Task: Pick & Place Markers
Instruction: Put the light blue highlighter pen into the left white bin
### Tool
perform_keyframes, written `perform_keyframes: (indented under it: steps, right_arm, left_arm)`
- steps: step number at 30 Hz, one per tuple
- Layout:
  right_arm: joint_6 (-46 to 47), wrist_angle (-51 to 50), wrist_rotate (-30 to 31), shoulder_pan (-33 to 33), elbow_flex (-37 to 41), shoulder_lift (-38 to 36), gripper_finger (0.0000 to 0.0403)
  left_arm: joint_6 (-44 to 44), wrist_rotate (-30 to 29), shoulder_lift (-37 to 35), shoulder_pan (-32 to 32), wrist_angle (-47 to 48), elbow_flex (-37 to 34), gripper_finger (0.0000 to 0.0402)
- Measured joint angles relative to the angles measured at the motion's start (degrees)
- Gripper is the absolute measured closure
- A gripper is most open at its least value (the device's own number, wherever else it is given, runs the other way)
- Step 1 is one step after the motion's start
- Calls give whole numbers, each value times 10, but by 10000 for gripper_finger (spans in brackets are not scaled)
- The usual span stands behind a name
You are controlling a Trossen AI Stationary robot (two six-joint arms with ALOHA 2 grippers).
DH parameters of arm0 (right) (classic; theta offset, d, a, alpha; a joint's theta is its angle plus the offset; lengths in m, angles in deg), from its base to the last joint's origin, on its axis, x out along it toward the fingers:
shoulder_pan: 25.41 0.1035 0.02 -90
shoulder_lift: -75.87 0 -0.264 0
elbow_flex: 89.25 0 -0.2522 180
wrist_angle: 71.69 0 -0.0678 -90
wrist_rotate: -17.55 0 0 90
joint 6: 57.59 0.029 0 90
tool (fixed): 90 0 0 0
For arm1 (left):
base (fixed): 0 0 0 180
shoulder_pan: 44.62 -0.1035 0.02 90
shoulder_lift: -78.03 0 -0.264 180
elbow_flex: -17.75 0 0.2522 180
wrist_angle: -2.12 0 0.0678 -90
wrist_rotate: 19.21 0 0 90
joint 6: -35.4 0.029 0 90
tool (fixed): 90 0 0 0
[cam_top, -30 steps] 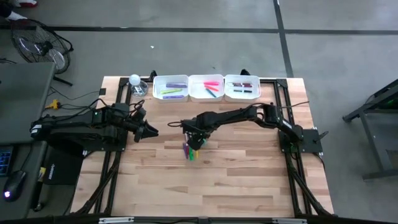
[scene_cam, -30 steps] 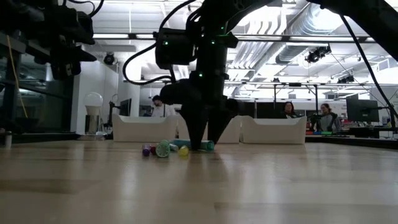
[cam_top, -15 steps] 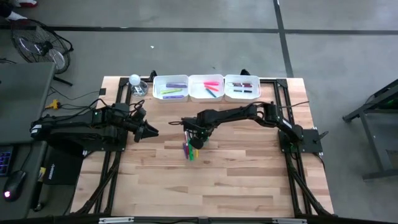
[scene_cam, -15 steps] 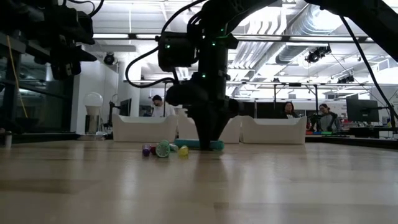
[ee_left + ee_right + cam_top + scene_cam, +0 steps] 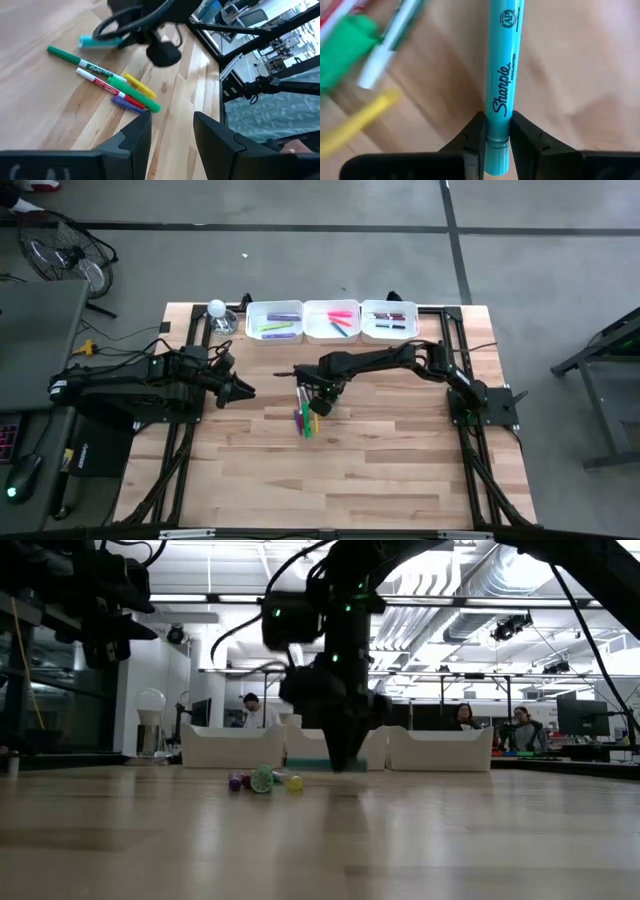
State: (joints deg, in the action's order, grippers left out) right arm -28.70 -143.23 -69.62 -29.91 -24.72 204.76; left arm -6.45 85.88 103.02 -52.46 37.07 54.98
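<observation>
Right wrist view: the right claw (image 5: 496, 135) pinches a smooth turquoise plastic highlighter (image 5: 502, 75) lettered "Sharpie".
A second ago this claw stood spread over the pile; its fingers have since closed on the round barrel and lifted it clear of the pale, grainy wooden tabletop (image 5: 380, 470), so in the low view the highlighter (image 5: 318, 764) now hangs level just above the boards. Loose markers (image 5: 306, 420) remain heaped near the tabletop's centre, just toward 7 o'clock of the right claw (image 5: 321, 400): thin green, red, purple and yellow sticks. Three white rectangular plastic trays (image 5: 331, 321) with sorted markers line the 12 o'clock edge. At 9 o'clock the left claw (image 5: 240, 392) waits unchanged, fingers partly apart and empty.
</observation>
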Motion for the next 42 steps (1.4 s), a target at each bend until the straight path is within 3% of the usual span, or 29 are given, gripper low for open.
perform_keyframes:
  steps: [7, 11, 23, 29, 37, 42]
  right_arm:
    - [-10, 25, 27, -12, -1, -54, 349]
    - [-22, 71, 27, -12, -2, -91, 349]
    - [-74, 238, 23, -12, -3, -173, 346]
    - [-102, 280, 3, -12, -4, -192, 348]
    - [-127, 285, -21, -12, -4, -191, 348]
    - [-130, 285, -48, -12, -4, -191, 348]
  left_arm:
    - [0, -28, 0, 0, -9, 0, 257]
    - [7, -74, 0, 0, -32, 0, 257]
    - [119, -171, 34, 0, -232, 0, 257]
    - [163, -225, 93, 0, -290, 0, 257]
    - [181, -232, 187, 0, -432, 0, 257]
    - [176, -232, 219, 0, -474, 3, 257]
